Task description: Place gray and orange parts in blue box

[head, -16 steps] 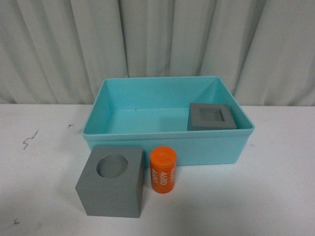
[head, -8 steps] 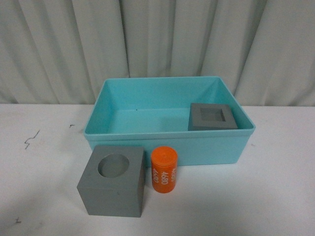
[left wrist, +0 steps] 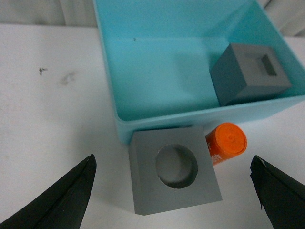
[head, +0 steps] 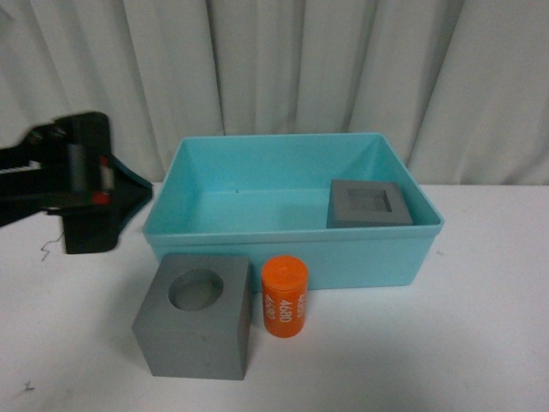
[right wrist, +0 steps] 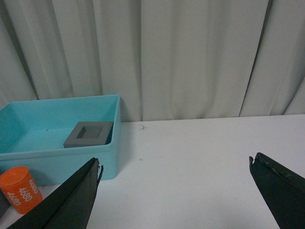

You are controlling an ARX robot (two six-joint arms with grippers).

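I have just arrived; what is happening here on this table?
A two-arm robot is putting parts into the blue box. The gray cube with the square recess already lies inside. The gray cube with the round recess and the orange cylinder stand on the table in front of the box. The left gripper and the right gripper are both open and hold nothing.

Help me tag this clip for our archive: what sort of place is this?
Likely a robot lab test bench, not a home: a white table, a plain curtain as backdrop, and test props on it: a blue box, gray cube, orange cylinder.
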